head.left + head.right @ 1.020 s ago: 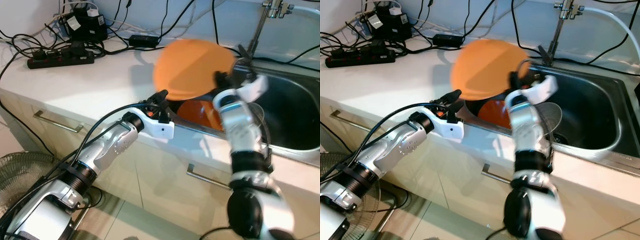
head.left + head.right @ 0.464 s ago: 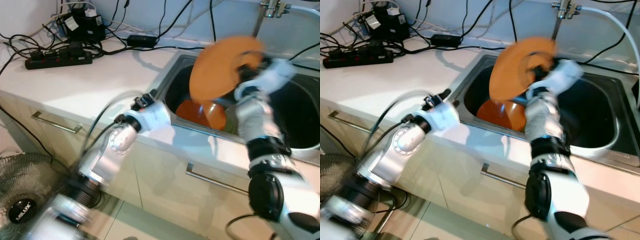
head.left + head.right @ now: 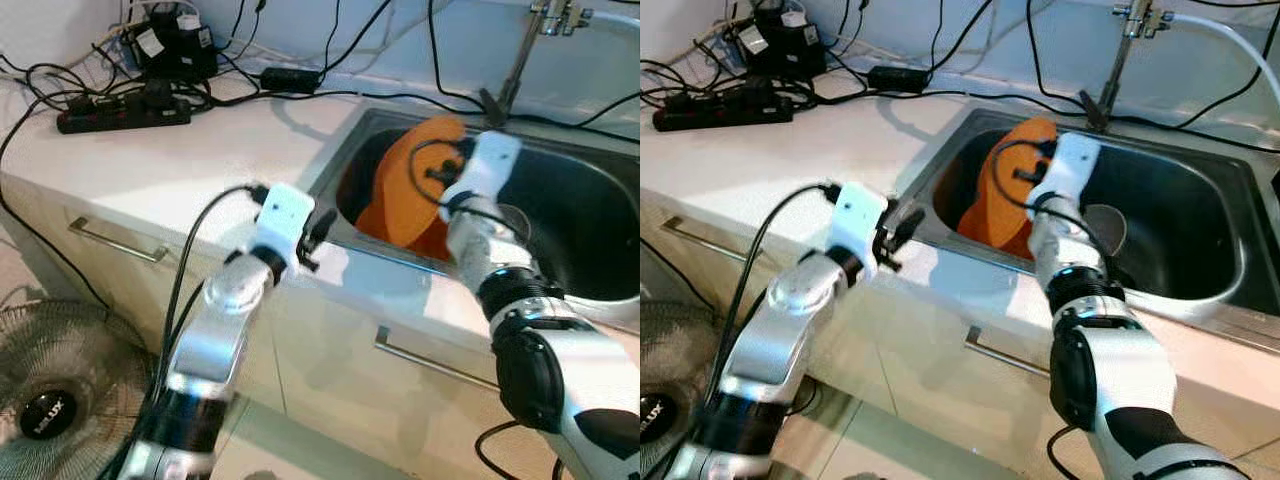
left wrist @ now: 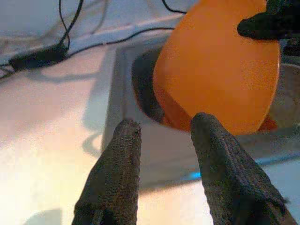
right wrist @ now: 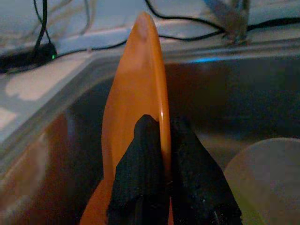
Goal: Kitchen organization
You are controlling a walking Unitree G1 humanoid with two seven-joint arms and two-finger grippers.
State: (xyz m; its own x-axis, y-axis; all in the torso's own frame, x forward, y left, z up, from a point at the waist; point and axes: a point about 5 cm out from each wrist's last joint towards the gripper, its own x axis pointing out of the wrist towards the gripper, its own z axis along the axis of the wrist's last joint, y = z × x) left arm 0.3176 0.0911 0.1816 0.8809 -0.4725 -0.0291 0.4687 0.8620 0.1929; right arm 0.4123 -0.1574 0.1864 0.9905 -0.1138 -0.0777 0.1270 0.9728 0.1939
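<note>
Lettering shows on the fan's hub, ending in "LUX". Your right gripper [image 5: 161, 154] pinches the rim of the orange plate [image 3: 410, 190], which stands nearly on edge inside the sink [image 3: 590, 215], its long axis running from 6 up to 12 o'clock. A grey round dish [image 5: 267, 183] also lies in the basin. Your left gripper [image 4: 161, 140] hovers over the counter [image 3: 190, 160] at the sink's 9 o'clock edge, fingers parted and empty.

Both head cams look down and forward at the counter's [image 3: 190, 165] front edge and the sink [image 3: 590, 215]. Left wrist cam hovers close over that edge, facing into the sink. Right wrist cam's inside it, super close on the orange plate [image 5: 136, 117], which all views share.
</note>
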